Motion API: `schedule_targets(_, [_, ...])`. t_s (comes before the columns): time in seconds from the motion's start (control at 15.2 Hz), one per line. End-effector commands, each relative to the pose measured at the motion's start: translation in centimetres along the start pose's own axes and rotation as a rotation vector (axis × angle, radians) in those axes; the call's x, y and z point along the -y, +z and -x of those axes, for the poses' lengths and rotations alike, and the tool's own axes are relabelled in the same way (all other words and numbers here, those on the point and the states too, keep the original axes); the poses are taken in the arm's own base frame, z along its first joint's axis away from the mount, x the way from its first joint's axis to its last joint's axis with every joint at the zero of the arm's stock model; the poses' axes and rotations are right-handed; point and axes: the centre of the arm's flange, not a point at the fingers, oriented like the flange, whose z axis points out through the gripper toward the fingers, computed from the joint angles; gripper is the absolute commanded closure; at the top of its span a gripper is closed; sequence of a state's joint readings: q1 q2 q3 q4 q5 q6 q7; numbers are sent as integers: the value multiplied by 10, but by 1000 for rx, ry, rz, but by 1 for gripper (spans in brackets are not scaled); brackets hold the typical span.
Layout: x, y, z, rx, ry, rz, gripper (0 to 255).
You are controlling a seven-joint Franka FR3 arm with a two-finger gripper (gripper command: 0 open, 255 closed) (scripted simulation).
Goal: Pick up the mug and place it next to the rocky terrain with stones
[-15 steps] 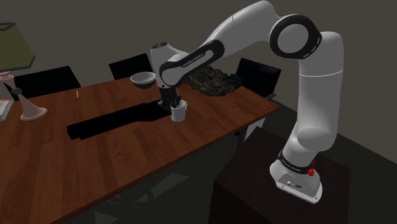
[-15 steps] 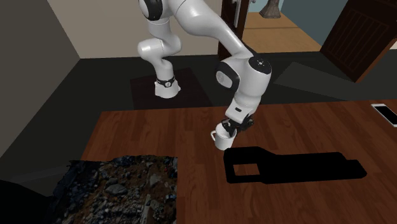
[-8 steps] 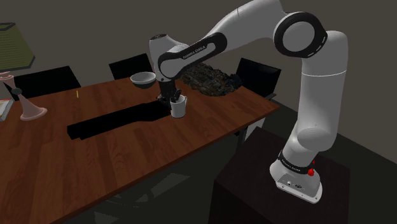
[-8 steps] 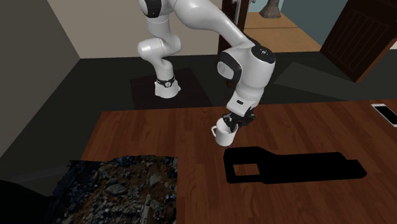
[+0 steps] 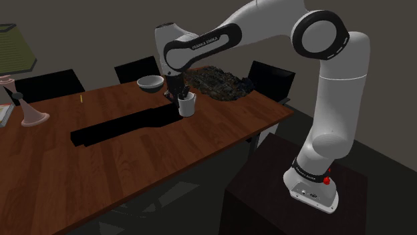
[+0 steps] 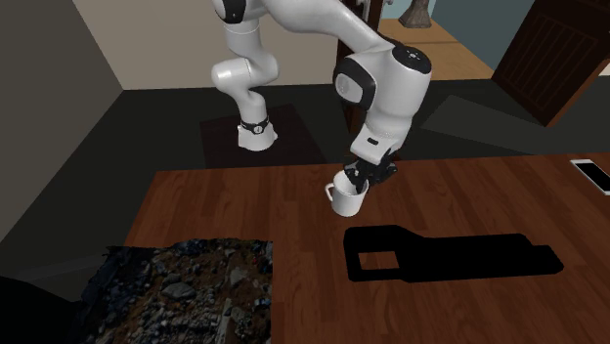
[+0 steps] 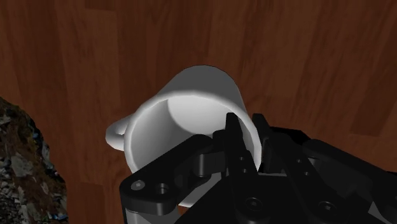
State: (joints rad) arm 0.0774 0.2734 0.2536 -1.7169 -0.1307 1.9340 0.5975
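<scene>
A plain white mug point(image 5: 188, 105) point(image 6: 346, 199) point(image 7: 184, 118) hangs above the wooden table point(image 5: 133, 153), lifted clear of its surface. My black gripper point(image 5: 182, 95) point(image 6: 360, 177) point(image 7: 249, 149) is shut on the mug's rim, one finger inside the cup and one outside its wall. The mug's handle point(image 7: 117, 135) points toward the rocky terrain. That terrain, a dark mound of grey stones point(image 5: 219, 81) point(image 6: 181, 291) point(image 7: 25, 168), lies at the table's far end in the shoulder view, a short way beyond the mug.
A grey bowl point(image 5: 151, 83) stands well behind and to the left of the mug in the shoulder view. A lamp with a pink stand point(image 5: 27, 110) and a green shade stands at the table's left end. Dark chairs point(image 5: 270, 79) line the far side. A phone point(image 6: 592, 174) lies at the second exterior view's right.
The arm has raised the mug off the table, nearly straight up. The grip on the rim has stayed the same.
</scene>
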Motion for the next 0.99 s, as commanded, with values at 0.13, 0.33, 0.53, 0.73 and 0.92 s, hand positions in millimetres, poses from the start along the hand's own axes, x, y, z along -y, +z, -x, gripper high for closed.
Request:
schedule_targets(0.13, [-1, -22, 0, 0, 0, 0, 255])
schedule_targets(0.33, [-2, -38, 1, 0, 0, 0, 255])
schedule_targets(0.53, [-3, -53, 1, 0, 0, 0, 255])
schedule_targets(0.73, [-4, -69, 1, 0, 0, 0, 255])
schedule_targets(0.92, [-5, -85, 1, 0, 0, 0, 255])
